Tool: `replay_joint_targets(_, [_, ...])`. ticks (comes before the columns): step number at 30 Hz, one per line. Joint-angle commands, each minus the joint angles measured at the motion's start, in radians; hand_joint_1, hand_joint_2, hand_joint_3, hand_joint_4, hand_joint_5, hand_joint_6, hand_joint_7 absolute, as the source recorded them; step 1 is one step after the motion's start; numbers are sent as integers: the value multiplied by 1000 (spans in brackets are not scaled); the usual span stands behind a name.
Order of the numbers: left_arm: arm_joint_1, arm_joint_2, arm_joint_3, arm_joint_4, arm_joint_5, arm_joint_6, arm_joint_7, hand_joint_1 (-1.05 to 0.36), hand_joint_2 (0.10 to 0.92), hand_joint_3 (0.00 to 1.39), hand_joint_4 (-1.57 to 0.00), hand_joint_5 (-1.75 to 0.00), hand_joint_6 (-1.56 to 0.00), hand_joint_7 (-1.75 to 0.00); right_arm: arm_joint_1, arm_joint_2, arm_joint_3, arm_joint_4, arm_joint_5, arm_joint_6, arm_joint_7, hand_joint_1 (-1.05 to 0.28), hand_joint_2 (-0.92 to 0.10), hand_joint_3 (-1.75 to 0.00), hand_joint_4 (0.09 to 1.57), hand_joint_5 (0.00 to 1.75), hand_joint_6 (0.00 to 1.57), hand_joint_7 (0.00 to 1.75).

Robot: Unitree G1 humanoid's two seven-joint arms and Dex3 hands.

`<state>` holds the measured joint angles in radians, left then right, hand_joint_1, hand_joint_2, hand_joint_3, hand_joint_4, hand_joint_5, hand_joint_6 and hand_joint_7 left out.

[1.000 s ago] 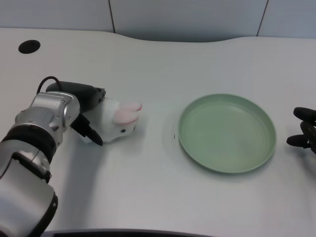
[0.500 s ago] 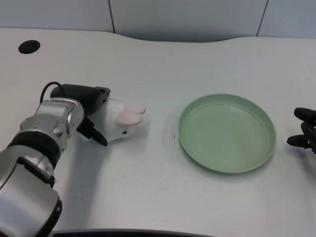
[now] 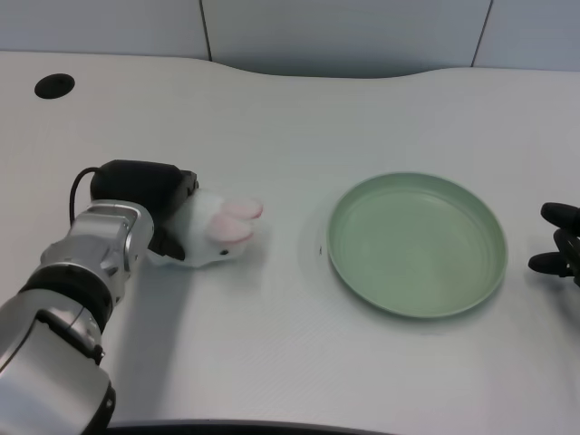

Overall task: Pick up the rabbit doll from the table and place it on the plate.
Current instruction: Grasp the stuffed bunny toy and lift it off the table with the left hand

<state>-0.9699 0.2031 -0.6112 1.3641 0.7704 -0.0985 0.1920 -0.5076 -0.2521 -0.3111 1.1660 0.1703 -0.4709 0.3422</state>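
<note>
My worry is the grip: the rabbit doll (image 3: 220,236) is soft and rounded, and I seem to have only its rear end, so it may squirm loose or droop out on the way to the plate (image 3: 416,243). A drop short of the rim would leave it on the bench (image 3: 272,118). My left hand (image 3: 149,195), at the left of the frame, is wrapped around the doll's back, fingers closing on it. The doll sticks out to the hand's right, pink ears toward the plate, well apart from it.
</note>
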Motion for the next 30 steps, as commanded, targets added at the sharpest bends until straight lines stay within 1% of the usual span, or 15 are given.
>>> replay_joint_targets(1, [33,-4,21,13,-14,-4,56,-328,823,2,-427,-1069,-555,-682,17,-7,-5,-19,11,-1,-4,-404,-921,-260,760,830,1001,13])
replay_joint_targets(3, [37,-10,34,14,-25,-7,76,-321,829,1,-485,-996,-580,-656,21,-7,-3,-21,7,-7,-6,-399,-921,-263,758,827,999,12])
replay_joint_targets(5, [40,-20,59,14,-42,-8,97,-307,874,9,-521,-1026,-610,-704,25,-8,-2,-20,4,-8,-9,-399,-921,-266,754,820,994,9])
replay_joint_targets(6, [40,-27,72,14,-53,-6,110,-268,894,6,-495,-1338,-509,-1079,25,-8,-1,-20,3,-7,-11,-402,-921,-268,759,817,992,8])
replay_joint_targets(7, [40,-31,81,14,-60,-5,117,-251,907,8,-465,-1532,-441,-1308,25,-9,0,-19,3,-6,-12,-405,-921,-267,762,813,994,8])
replay_joint_targets(8, [39,-34,86,15,-63,-4,121,-240,915,9,-442,-1658,-395,-1457,25,-9,0,-19,2,-5,-12,-407,-921,-265,765,808,994,8])
replay_joint_targets(9, [38,-39,99,15,-72,-5,130,-236,918,9,-434,-1701,-378,-1509,25,-8,0,-17,3,-9,-10,-408,-921,-265,766,806,994,8])
replay_joint_targets(11, [33,-47,124,14,-93,-6,137,-202,920,50,-611,-1737,-426,-1696,23,-8,2,-13,1,-13,-9,-391,-921,-273,775,801,991,6])
replay_joint_targets(12, [26,-52,138,15,-105,-1,128,-198,920,51,-677,-1741,-471,-1721,21,-8,3,-11,-1,-14,-12,-396,-921,-275,779,801,990,6])
replay_joint_targets(15, [4,-62,186,15,-149,21,75,-185,921,74,-725,-1746,-529,-1744,18,-7,7,-7,-7,-22,-16,-396,-921,-280,791,800,989,5])
replay_joint_targets(19, [-26,-65,248,11,-210,41,-13,-164,915,107,-656,-1723,-566,-1691,10,-7,10,3,-10,-27,-21,-392,-921,-281,810,794,993,7])
replay_joint_targets(23, [-44,-57,281,5,-238,30,-59,-173,879,49,-666,-1740,-593,-1738,2,-6,8,8,-3,-9,-14,-398,-921,-277,808,781,992,6])
replay_joint_targets(27, [-77,-48,301,0,-257,31,-119,-239,884,43,-692,-1746,-611,-1746,-2,-4,6,9,1,-7,-11,-399,-921,-276,806,777,995,7])
replay_joint_targets(29, [-94,-43,312,-4,-266,29,-148,-224,867,31,-695,-1746,-609,-1746,-4,-3,5,10,2,-5,-9,-401,-921,-276,805,776,998,9])
replay_joint_targets(30, [-109,-41,319,-7,-273,23,-164,-217,866,29,-687,-1746,-589,-1746,-5,-3,8,11,-1,-4,-14,-403,-921,-275,802,774,996,7])
